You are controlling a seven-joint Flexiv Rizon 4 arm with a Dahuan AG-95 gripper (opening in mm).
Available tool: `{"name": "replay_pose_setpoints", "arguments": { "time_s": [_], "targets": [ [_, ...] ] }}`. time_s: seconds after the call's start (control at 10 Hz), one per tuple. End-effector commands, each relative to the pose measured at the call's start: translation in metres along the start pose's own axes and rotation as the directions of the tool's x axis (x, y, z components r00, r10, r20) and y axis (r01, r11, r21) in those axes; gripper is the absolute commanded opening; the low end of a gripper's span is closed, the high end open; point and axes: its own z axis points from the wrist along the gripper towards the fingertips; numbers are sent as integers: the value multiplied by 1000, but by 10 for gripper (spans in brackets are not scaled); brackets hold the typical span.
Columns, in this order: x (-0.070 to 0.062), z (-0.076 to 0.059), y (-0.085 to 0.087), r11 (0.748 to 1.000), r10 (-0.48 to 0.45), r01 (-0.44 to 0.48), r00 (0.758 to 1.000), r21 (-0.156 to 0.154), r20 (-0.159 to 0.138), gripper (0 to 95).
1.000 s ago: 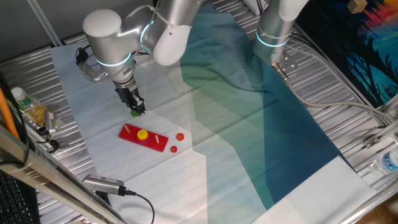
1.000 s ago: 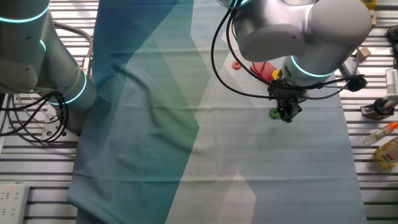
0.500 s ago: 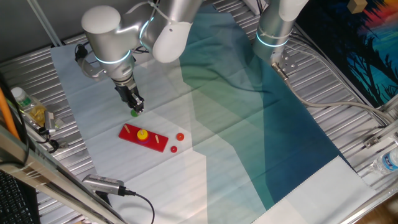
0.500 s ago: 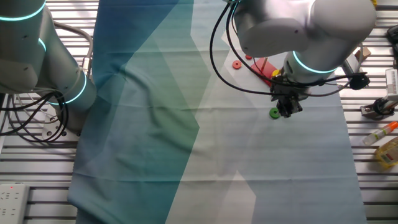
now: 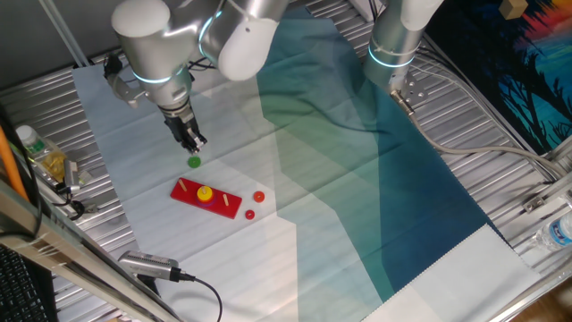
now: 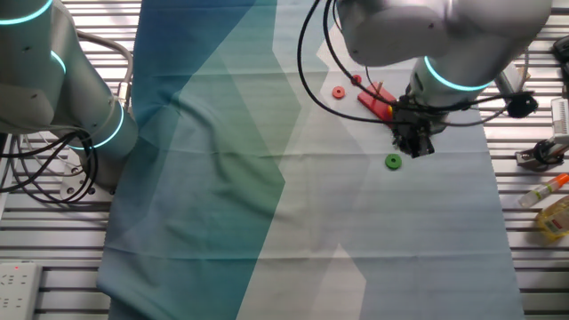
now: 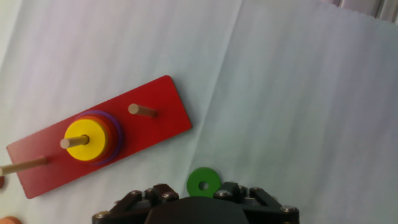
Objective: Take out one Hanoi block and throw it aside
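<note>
The green Hanoi block [image 5: 194,162] lies flat on the white cloth, free of the gripper; it also shows in the other fixed view [image 6: 393,161] and the hand view [image 7: 203,181]. My gripper [image 5: 190,143] hangs just above and behind it, nearly closed and empty, apart from it [image 6: 415,147]. The red peg base [image 5: 206,199] lies nearby with the yellow disc [image 7: 83,137] on its middle peg. Two small red discs [image 5: 258,196] lie on the cloth beside the base. In the hand view only the gripper's dark body shows at the bottom edge.
A second arm [image 5: 398,45] stands at the back on the teal cloth [image 5: 357,179]. Bottles [image 5: 40,152] sit at the left table edge, another bottle [image 5: 559,233] at the right. A cabled device [image 5: 147,264] lies at the front left.
My gripper has risen and drawn back from the green block, which stays on the cloth where it was set.
</note>
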Motion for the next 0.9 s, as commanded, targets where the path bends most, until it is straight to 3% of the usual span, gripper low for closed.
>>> {"name": "replay_pose_setpoints", "arguments": {
  "time_s": [0.1,0.4,0.9],
  "targets": [
    [1,-10,3,1000,6,-6,1000,-4,-13,0],
    [4,-26,9,1000,5,-5,999,-7,-34,0],
    [11,-49,21,1000,-8,6,993,-15,-119,0]
  ]
}}
